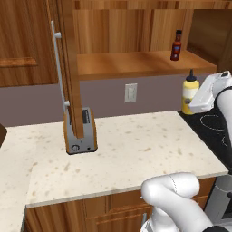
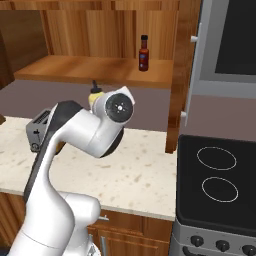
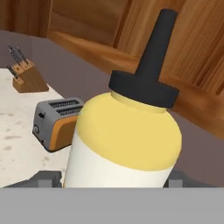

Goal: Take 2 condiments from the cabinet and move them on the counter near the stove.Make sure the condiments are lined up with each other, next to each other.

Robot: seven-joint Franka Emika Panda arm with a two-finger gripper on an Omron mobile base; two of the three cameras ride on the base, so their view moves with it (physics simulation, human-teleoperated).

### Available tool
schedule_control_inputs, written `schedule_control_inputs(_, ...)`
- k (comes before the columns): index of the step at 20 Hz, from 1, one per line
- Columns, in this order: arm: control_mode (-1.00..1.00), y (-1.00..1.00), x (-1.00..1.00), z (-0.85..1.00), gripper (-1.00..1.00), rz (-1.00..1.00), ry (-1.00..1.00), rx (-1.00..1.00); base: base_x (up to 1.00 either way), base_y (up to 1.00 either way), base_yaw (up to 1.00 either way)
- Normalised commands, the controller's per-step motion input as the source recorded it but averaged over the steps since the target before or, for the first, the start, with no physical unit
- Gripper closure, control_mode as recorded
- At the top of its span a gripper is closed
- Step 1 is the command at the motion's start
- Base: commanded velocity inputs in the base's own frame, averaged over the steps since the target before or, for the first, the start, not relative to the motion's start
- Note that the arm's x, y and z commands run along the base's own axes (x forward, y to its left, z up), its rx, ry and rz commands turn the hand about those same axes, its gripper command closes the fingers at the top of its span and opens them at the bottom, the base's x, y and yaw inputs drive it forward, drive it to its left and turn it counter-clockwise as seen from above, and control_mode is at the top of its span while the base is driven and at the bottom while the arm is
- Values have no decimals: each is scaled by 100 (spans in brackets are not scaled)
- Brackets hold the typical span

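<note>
Spreading wide in the left base view, the beige speckled counter (image 1: 136, 149) carried a silver and orange toaster (image 1: 80, 131); the yellow squeeze bottle (image 1: 190, 94) was held up in the gripper at its far right by the black cooktop (image 1: 213, 127). In the right base view, the dark red sauce bottle (image 2: 144, 53) stood upright on the wooden cabinet shelf (image 2: 90, 69). In the hand view, the gripper's (image 3: 109, 181) fingertips (image 3: 48, 179) flanked the yellow bottle, jaws closed on it, holding it up.

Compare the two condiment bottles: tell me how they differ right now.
The yellow squeeze bottle is fat, with a pointed dark tip; the red sauce bottle is slim, with a flat black cap. The yellow one is held up in the gripper; the red one stands on the cabinet shelf. Both are upright.
</note>
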Motion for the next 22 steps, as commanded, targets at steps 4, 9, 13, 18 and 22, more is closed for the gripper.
schedule_control_inputs(4,-100,-63,-5,-45,100,-4,9,0,0,0,0)
schedule_control_inputs(9,-100,-46,0,-38,100,-3,5,0,0,0,0)
schedule_control_inputs(13,-100,-14,0,-36,100,-3,0,0,0,0,0)
schedule_control_inputs(18,-100,-12,5,-56,100,-4,0,0,0,0,0)
schedule_control_inputs(22,-100,-20,13,-60,100,-4,0,0,0,0,0)
